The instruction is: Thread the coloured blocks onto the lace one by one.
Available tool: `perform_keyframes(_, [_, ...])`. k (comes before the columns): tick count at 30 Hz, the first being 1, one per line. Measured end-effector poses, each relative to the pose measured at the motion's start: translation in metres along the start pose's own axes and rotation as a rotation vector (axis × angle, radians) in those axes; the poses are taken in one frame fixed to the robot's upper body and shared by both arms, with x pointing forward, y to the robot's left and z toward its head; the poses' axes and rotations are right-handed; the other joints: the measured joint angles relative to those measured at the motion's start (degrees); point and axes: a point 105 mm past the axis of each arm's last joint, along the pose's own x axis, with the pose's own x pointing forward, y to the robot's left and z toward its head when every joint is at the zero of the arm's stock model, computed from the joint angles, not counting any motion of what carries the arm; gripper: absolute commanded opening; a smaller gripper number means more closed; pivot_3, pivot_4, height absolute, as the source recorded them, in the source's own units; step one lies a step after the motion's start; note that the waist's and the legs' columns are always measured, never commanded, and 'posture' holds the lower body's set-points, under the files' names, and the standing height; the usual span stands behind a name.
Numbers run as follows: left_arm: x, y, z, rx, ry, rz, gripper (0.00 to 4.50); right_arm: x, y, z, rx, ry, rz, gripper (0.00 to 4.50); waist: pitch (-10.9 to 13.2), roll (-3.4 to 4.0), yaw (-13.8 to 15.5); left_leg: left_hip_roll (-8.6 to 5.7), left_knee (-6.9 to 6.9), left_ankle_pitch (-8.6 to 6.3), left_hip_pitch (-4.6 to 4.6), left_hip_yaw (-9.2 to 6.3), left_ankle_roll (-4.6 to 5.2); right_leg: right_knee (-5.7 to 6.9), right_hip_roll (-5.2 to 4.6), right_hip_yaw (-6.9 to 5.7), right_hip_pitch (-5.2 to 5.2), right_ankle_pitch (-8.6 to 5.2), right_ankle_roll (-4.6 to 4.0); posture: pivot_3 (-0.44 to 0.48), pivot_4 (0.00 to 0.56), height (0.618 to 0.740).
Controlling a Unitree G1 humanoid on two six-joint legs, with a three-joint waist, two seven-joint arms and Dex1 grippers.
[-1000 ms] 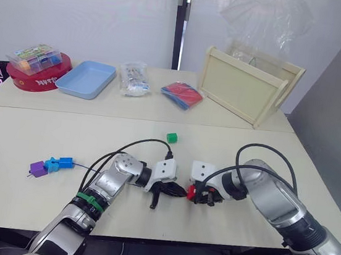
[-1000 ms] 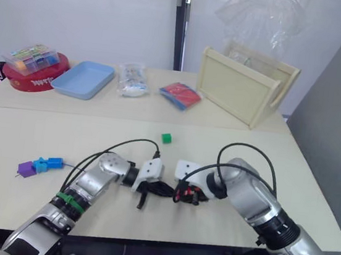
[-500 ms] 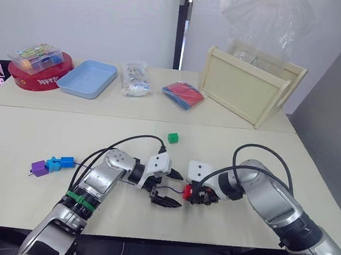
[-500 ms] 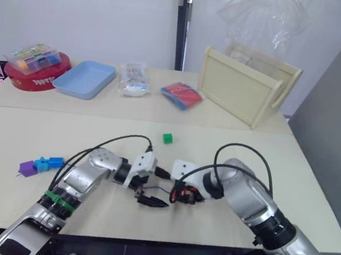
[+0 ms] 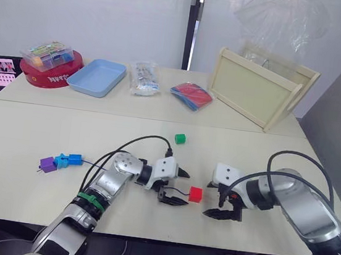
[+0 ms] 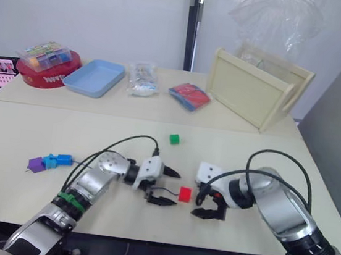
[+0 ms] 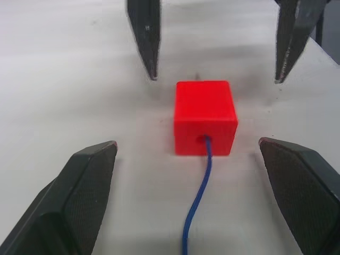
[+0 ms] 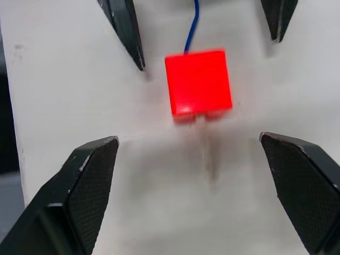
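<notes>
Both my grippers lie low over the table (image 5: 25,141) with fingers spread apart, gripping nothing. My left gripper (image 5: 174,186) and my right gripper (image 5: 221,208) face each other, and the red block (image 5: 195,194) rests on the table between them, touching neither.

Left wrist view: the lace (image 7: 197,202) enters a hole in the near face of the red block — the thread runs from between my own fingers (image 7: 74,196) straight into it. The right gripper's two fingertips show just beyond the cube, one to either side.

Outward from my left gripper, the lace trails back along my left forearm to the purple block (image 5: 47,164) and two blue blocks (image 5: 69,160), bunched together well out on my left side. The green block (image 5: 180,139) sits alone, beyond both grippers, apart from the lace.

Far edge of the table, well away: a red tin (image 5: 45,75) with a clear box (image 5: 46,55) on it, a blue tray (image 5: 98,77), a clear bag (image 5: 143,77), a red-and-blue packet (image 5: 191,96) and a wooden crate (image 5: 259,87).
</notes>
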Motion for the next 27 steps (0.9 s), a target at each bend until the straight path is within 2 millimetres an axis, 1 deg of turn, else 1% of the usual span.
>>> perform_keyframes(3, [0.012,-0.001,0.008,0.006,-0.047,-0.007,4.5,-0.004,0.0,-0.005,0.022,0.0,-0.035,4.48,0.0,-0.01,0.0,0.0,0.0,0.0,0.0,0.0,0.0,0.01,0.0,0.0,0.0,0.0,0.0,0.0,0.15,0.74])
perform_keyframes(5, [0.015,-0.002,0.01,0.005,-0.061,-0.014,4.5,-0.005,-0.001,-0.006,0.03,-0.002,-0.055,4.48,0.0,-0.01,-0.2,0.0,0.0,0.0,0.01,0.0,0.0,0.01,0.0,0.0,0.0,0.0,0.0,0.0,0.15,0.74])
perform_keyframes(10, [0.016,0.001,0.006,-0.012,-0.052,-0.007,3.05,-0.004,-0.004,-0.006,0.038,-0.016,-0.092,4.5,0.0,-0.01,-0.5,0.0,-0.01,0.0,0.01,0.0,0.0,0.02,0.01,0.0,0.0,0.0,0.0,0.0,0.15,0.74])
perform_keyframes(13, [0.014,0.004,0.006,0.005,-0.027,-0.017,1.98,0.0,-0.004,-0.003,0.034,-0.038,-0.105,4.5,0.0,-0.01,-0.4,0.0,-0.01,0.0,0.0,0.0,0.0,0.02,0.0,-0.01,0.0,0.0,0.0,0.0,0.15,0.74])
perform_keyframes(15, [0.012,0.005,0.007,0.013,-0.02,-0.023,1.32,0.002,-0.005,-0.004,0.031,-0.034,-0.113,4.5,0.0,-0.01,-0.4,0.0,0.0,0.0,0.0,0.0,0.0,0.01,0.0,-0.01,0.01,0.0,0.0,0.0,0.15,0.74])
perform_keyframes(16, [0.012,0.005,0.006,0.013,-0.019,-0.025,1.21,0.003,-0.006,-0.005,0.027,-0.029,-0.117,4.5,0.0,-0.01,-0.4,0.0,-0.01,0.0,0.01,0.0,0.0,0.01,0.0,-0.01,0.0,0.0,0.0,0.0,0.15,0.74])
perform_keyframes(21, [0.011,0.005,0.006,0.015,-0.016,-0.026,1.21,0.012,-0.006,-0.009,0.031,-0.027,-0.11,4.5,0.0,-0.01,-0.5,0.0,-0.01,0.0,0.02,-0.01,0.0,0.02,0.01,-0.01,0.0,0.0,0.0,0.0,0.15,0.74])
perform_keyframes(24, [0.01,0.005,0.006,0.017,-0.014,-0.026,1.21,0.016,-0.008,-0.008,0.039,-0.043,-0.114,3.69,0.0,-0.01,-0.6,0.0,-0.01,0.0,0.03,-0.01,0.0,0.02,0.01,-0.01,0.01,0.0,0.0,0.0,0.15,0.74])
perform_keyframes(25, [0.01,0.005,0.006,0.017,-0.013,-0.026,1.21,0.017,-0.008,-0.008,0.034,-0.048,-0.112,3.27,0.0,-0.01,-0.6,0.0,-0.01,0.0,0.03,-0.01,0.0,0.02,0.01,-0.01,0.01,0.0,0.0,0.0,0.15,0.74])
perform_keyframes(26, [0.01,0.005,0.006,0.017,-0.012,-0.026,1.21,0.018,-0.008,-0.007,0.031,-0.052,-0.109,3.02,0.0,-0.01,-0.6,0.0,-0.01,0.0,0.04,-0.01,0.0,0.02,0.01,0.0,0.01,0.0,0.0,0.0,0.15,0.74])
perform_keyframes(27, [0.01,0.005,0.006,0.017,-0.011,-0.026,1.21,0.018,-0.008,-0.007,0.031,-0.054,-0.107,2.66,0.0,-0.01,-0.6,0.0,-0.01,0.0,0.05,-0.01,0.0,0.02,0.01,-0.01,0.02,0.0,0.0,0.0,0.15,0.74])
